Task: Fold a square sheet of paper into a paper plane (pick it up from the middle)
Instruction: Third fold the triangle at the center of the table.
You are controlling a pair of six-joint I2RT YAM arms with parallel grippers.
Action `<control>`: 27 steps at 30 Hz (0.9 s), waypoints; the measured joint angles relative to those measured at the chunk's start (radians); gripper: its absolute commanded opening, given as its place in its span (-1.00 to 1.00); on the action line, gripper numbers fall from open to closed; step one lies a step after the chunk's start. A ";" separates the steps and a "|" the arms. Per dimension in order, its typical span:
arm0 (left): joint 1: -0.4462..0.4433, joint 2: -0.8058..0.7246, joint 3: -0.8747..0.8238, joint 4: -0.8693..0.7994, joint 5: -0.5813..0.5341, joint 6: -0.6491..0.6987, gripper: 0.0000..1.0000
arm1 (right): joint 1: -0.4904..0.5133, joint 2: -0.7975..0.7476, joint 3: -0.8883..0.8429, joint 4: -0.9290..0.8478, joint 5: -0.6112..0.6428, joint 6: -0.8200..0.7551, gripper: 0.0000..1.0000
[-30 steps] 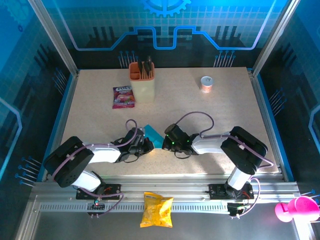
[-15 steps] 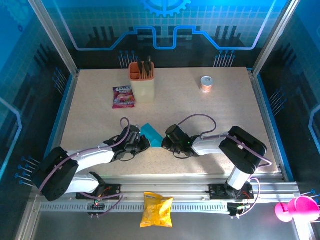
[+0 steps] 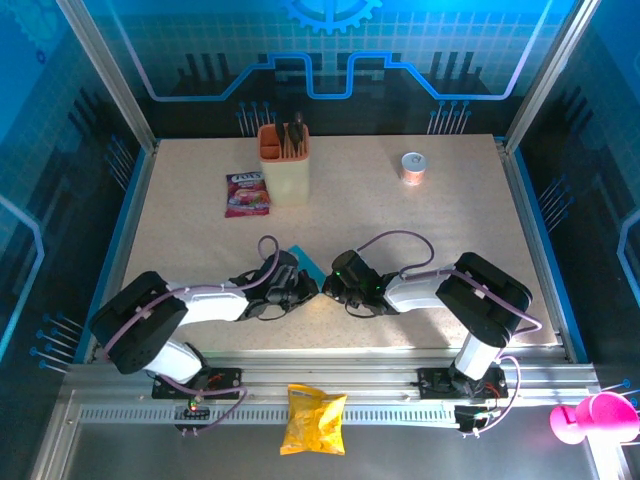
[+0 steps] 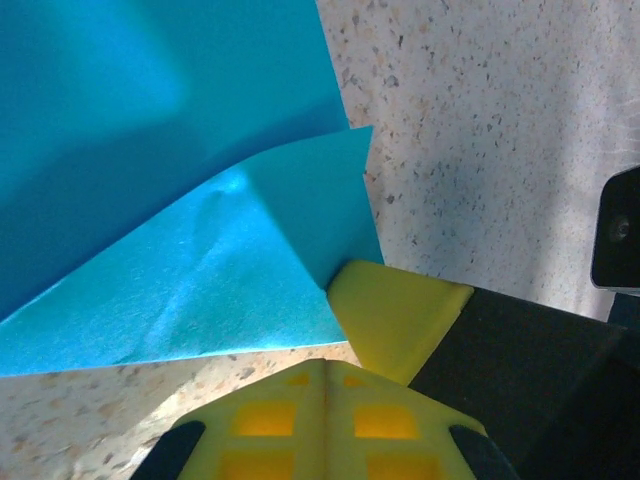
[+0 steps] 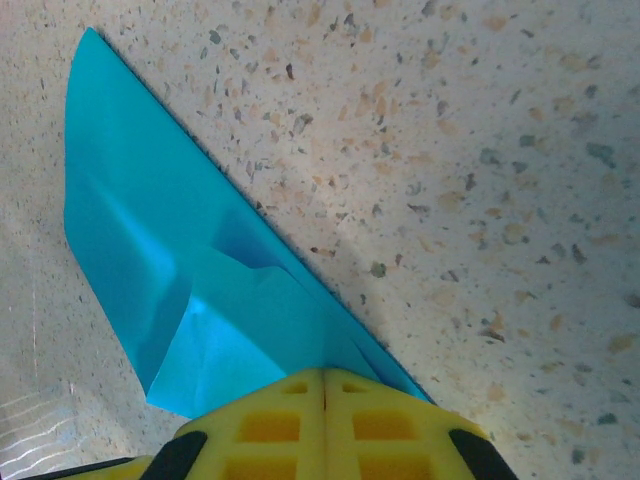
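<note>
Cyan paper sheet (image 3: 303, 256), part-folded, lies just toward six o'clock of the table's (image 3: 450, 220) centre. The left gripper (image 3: 305, 285) has slid toward three o'clock over it, nearly meeting the right gripper (image 3: 331, 288). Both have their fingers closed, seemingly pressing a crease flat.

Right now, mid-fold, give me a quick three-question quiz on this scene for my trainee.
1. True or false: the sheet of paper lies as one flat, unfolded layer.
2. Where is the yellow crisp bag? A: beside the paper. B: on the metal frame by the arm bases. C: at the table's far edge.
3. Fill in: in the top view, the snack packet lies just ___ of the orange-cream holder.
Key: 1 false, a flap is folded over; 2 B; 3 left.
</note>
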 measured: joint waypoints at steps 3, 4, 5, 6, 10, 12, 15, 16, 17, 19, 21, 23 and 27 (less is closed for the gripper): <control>-0.003 0.014 0.000 0.031 -0.004 -0.017 -1.00 | 0.000 0.000 0.000 0.000 0.000 0.000 -1.00; -0.004 0.016 0.000 0.031 -0.006 -0.021 -1.00 | 0.000 0.000 0.000 0.000 0.000 0.001 -1.00; -0.005 0.016 -0.001 0.032 -0.008 -0.024 -1.00 | 0.001 0.000 0.000 0.000 0.001 0.003 -1.00; -0.005 0.018 -0.001 0.034 -0.010 -0.032 -1.00 | 0.002 0.000 0.000 0.000 0.004 0.003 -1.00; -0.006 0.032 -0.008 0.049 -0.032 -0.056 -1.00 | 0.004 0.000 0.000 0.000 0.008 0.007 -1.00; -0.006 0.045 -0.009 0.052 -0.046 -0.070 -1.00 | 0.004 0.000 0.000 0.000 0.008 0.008 -1.00; -0.006 0.071 -0.010 0.053 -0.065 -0.095 -1.00 | 0.004 0.000 0.000 0.000 0.008 0.011 -1.00; -0.006 0.079 -0.009 0.064 -0.068 -0.106 -1.00 | 0.004 0.000 0.000 -0.001 0.008 0.011 -1.00; -0.006 0.081 -0.009 0.068 -0.069 -0.117 -1.00 | 0.004 0.000 0.000 -0.001 0.008 0.011 -1.00; -0.006 0.083 -0.009 0.070 -0.074 -0.139 -1.00 | 0.004 0.000 0.000 -0.001 0.010 0.014 -1.00; -0.008 0.082 -0.009 0.064 -0.084 -0.161 -1.00 | 0.005 0.000 0.000 -0.002 0.012 0.018 -1.00; -0.010 0.072 -0.005 0.042 -0.097 -0.176 -1.00 | 0.005 0.000 0.000 -0.003 0.012 0.019 -1.00; -0.005 0.036 0.007 -0.055 -0.135 -0.191 -1.00 | 0.005 0.000 0.005 -0.013 0.013 0.021 -1.00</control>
